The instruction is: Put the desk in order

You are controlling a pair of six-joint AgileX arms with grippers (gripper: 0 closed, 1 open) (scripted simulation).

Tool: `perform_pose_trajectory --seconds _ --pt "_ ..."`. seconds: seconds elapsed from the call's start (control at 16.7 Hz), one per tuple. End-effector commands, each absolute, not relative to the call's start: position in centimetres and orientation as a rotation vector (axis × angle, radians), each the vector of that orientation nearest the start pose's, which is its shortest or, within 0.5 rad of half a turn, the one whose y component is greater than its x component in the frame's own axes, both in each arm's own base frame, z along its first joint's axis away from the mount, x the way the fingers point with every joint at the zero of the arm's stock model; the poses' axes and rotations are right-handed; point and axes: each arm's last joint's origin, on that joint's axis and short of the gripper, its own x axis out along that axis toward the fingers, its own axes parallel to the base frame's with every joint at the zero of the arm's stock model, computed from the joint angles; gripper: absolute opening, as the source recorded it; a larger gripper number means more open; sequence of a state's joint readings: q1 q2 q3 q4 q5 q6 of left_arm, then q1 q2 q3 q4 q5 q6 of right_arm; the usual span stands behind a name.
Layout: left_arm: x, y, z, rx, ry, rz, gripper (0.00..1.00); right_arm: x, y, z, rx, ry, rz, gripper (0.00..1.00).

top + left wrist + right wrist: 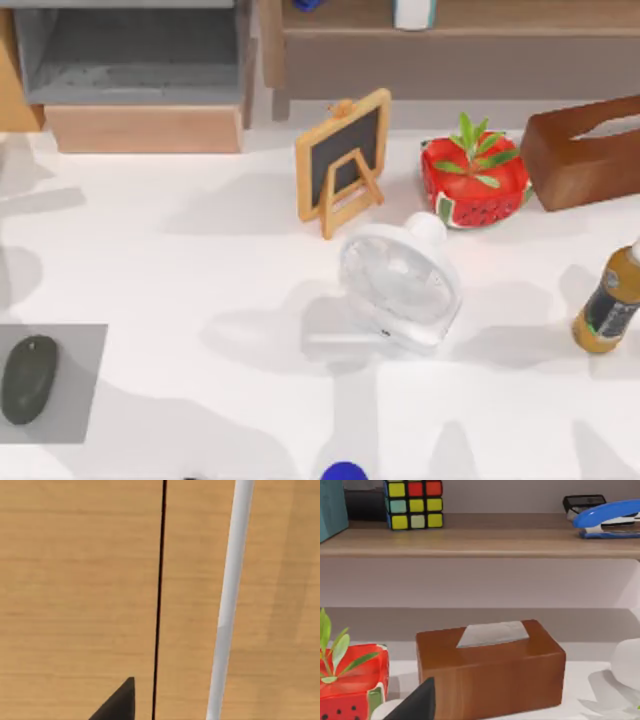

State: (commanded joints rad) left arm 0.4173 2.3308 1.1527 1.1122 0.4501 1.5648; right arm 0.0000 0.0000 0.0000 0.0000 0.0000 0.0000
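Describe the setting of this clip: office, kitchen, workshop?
Most likely a rendered office or study desk: a white desk with a mouse on a grey pad, a small desk fan, and a wooden shelf holding a blue stapler.

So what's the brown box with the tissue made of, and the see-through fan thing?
The brown tissue box looks like polished wood or glossy wood-look plastic: reddish brown with soft shine on its top. It is hard to say which. The fan lying on the white desk looks like clear plastic with a white knob, since the desk shows through its round body.
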Motion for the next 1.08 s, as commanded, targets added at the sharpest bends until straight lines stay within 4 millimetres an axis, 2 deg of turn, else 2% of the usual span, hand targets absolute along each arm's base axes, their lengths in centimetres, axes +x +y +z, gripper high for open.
perform_pose_trajectory --seconds 0.24,0.54,0.66,0.72,0.84,0.96,1.08 --pt "39.6 17.6 7.7 1.525 0.048 -0.053 1.0 10.6 -0.1 16.0 0.0 0.0 0.0 1.0" --pt "39.6 17.4 7.5 1.523 0.049 -0.06 1.0 10.6 -0.1 16.0 0.0 0.0 0.0 1.0" --pt "39.8 16.1 8.4 1.506 0.031 -0.042 1.0 10.6 -0.1 16.0 0.0 0.0 0.0 1.0" --pt "40.1 14.9 9.3 1.487 0.012 -0.025 1.0 10.6 -0.1 16.0 0.0 0.0 0.0 1.0" --pt "40.6 11.2 11.3 1.417 -0.039 0.007 1.0 10.6 -0.1 16.0 0.0 0.0 0.0 1.0" --pt "40.8 6.0 13.0 1.299 -0.092 0.016 1.0 10.6 -0.1 16.0 0.0 0.0 0.0 1.0" --pt "40.3 -0.2 14.0 1.141 -0.127 -0.009 1.0 10.6 -0.1 16.0 0.0 0.0 0.0 1.0"
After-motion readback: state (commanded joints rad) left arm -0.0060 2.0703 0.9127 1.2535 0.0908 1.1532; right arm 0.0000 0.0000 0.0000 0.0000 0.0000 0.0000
